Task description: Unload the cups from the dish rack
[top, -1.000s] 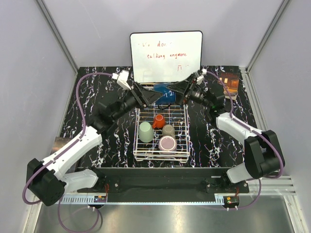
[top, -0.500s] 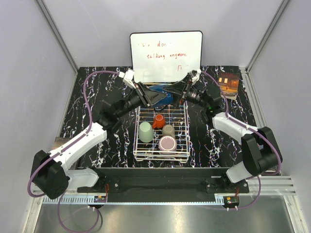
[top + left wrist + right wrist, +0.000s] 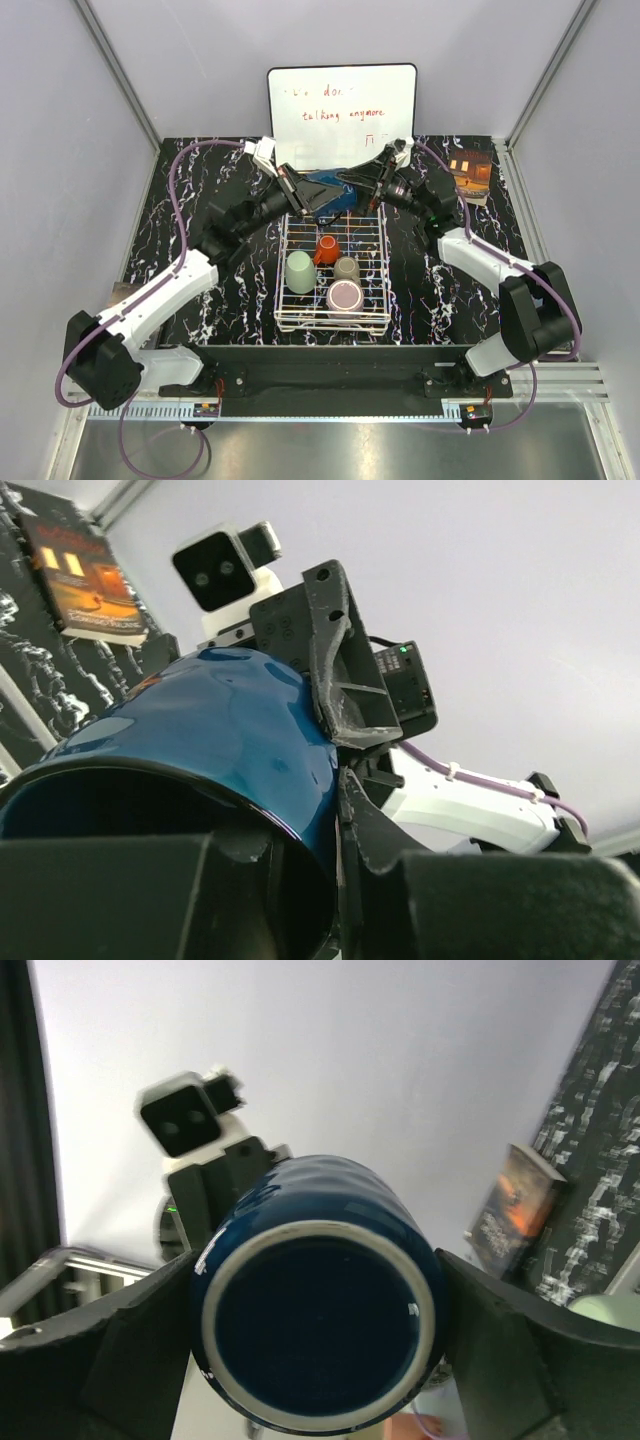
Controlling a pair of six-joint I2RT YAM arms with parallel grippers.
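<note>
Right now I have both arms meeting over the far end of the dish rack (image 3: 333, 326), just in front of the whiteboard (image 3: 342, 115). The dark blue mug (image 3: 328, 190) hangs between them in the air, lying on its side and clear of the wire.

My left tool (image 3: 305, 197) comes at it from the left. Its wrist camera looks into the mug's open mouth, with the rim pressed close against the dark fingers (image 3: 372, 852). As far as I can see, it is clenched on the rim wall.

My right tool (image 3: 355, 185) comes from the opposite side. In its wrist view the mug's round base faces the lens, and a finger sits close to the wall on each side, but the tool is opening, not grasping the mug. The left arm's camera housing shows just behind the mug.

Four cups sit in the rack below. The pale mint green mug (image 3: 300, 271) is on the left. The small orange-red mug (image 3: 326, 249) is toward the far middle. The taupe mug (image 3: 346, 269) is just right of centre, with the pink-lilac mug (image 3: 346, 296) next to it on the near side.

A book (image 3: 470, 170) lies on the black marbled tabletop (image 3: 420, 290) at the far right, well apart from the rack.
</note>
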